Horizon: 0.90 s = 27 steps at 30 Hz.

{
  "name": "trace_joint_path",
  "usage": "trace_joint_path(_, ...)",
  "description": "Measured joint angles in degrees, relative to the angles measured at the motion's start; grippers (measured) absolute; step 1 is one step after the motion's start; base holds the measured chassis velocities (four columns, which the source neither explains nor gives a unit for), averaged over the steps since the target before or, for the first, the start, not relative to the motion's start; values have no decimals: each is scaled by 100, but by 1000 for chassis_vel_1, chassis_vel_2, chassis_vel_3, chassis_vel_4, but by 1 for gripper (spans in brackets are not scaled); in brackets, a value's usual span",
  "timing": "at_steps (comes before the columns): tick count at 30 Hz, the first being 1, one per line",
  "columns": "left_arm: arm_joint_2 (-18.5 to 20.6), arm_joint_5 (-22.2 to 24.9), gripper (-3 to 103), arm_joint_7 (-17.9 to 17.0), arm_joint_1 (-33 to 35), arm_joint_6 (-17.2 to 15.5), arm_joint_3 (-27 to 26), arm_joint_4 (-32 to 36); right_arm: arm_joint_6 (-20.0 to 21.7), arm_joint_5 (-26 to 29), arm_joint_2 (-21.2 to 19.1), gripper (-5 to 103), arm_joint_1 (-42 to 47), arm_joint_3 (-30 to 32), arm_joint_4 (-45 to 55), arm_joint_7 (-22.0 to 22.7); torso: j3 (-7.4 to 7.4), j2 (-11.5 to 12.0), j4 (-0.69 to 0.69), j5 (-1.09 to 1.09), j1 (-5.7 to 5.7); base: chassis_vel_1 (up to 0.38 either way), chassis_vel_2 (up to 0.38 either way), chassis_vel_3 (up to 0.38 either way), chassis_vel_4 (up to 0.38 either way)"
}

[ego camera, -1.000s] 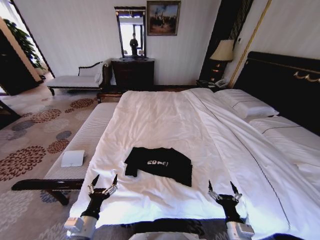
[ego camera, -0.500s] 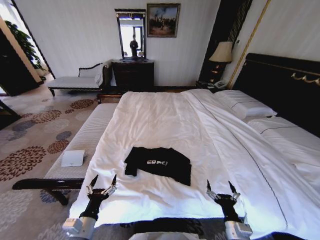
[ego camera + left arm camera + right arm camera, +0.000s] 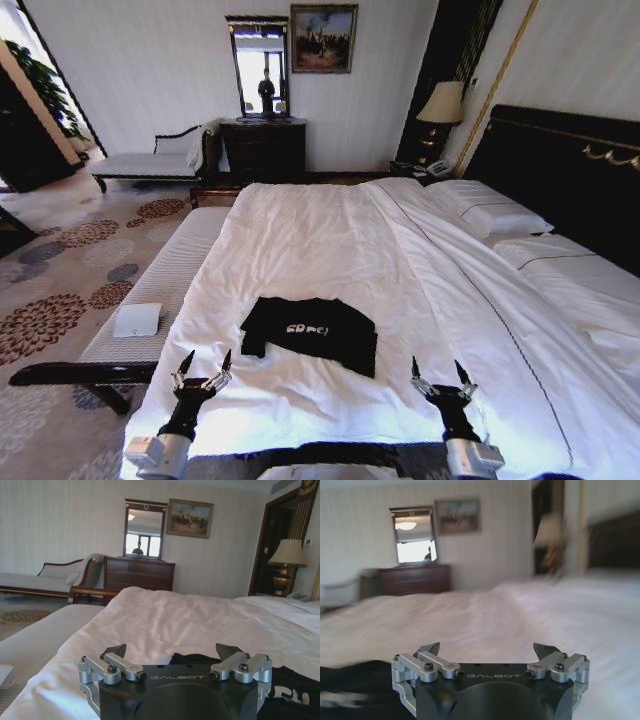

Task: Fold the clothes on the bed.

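Note:
The clothes are one black T-shirt (image 3: pixel 310 335) with small white lettering. It lies flat on the white bed (image 3: pixel 320 240), near the front edge and between my two arms. My left gripper (image 3: pixel 207 362) hovers open over the bed's front left, just short of the shirt's left side. In the left wrist view the left gripper (image 3: pixel 172 652) has the T-shirt (image 3: pixel 295 680) right beyond its fingers. My right gripper (image 3: pixel 437 372) is open over bare sheet at the shirt's right. The right wrist view shows the right gripper (image 3: pixel 490 650) open and the T-shirt (image 3: pixel 355 680) as a dark blur off to one side.
A pale striped bench (image 3: pixel 170 290) with dark legs runs along the bed's left side, with a white flat item (image 3: pixel 137 320) on it. White pillows (image 3: pixel 490 215) and a dark headboard (image 3: pixel 560 170) are at the right. A dresser (image 3: pixel 262 148) and lamp (image 3: pixel 445 103) stand by the far wall.
The whole head view has shifted slightly, so the camera has moved. The shirt lies as before, and both grippers stay open, but the right one has moved a little.

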<state>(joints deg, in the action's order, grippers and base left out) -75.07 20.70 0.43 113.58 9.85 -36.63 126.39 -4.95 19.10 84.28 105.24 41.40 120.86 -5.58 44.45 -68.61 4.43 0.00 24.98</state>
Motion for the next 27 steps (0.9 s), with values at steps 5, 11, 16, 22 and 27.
trace_joint_path(5, -51, -71, 100, 7, 38, -5, 15, 33, 975, 1364, -1245, 100, -736, -255, -431, -91, 1, 1, -1, 5, 0, 0, 0, 0, 0)
trace_joint_path(11, -34, -95, 100, -4, 13, -26, 33, -6, 1074, 2644, -2467, 100, -1524, -505, -1074, -204, 1, 1, 0, 2, 1, 0, 0, 0, 0)
trace_joint_path(16, -44, -140, 100, -21, 40, -76, 44, -46, 1151, 3765, -3270, 100, -2507, -1127, -1915, -455, 1, 1, -3, 1, 1, 0, 0, 0, 0)
trace_joint_path(22, -81, -253, 100, -100, -72, -171, 141, -140, 1514, 5074, -3621, 100, -3705, -2332, -2826, -699, 1, 1, 0, 1, 1, 0, 0, 0, 0)
trace_joint_path(27, -56, -275, 100, -196, -123, -285, 278, -139, 1708, 5290, -3475, 100, -4820, -3250, -3796, -843, 1, 2, -1, 1, 1, 0, 0, 0, 0)
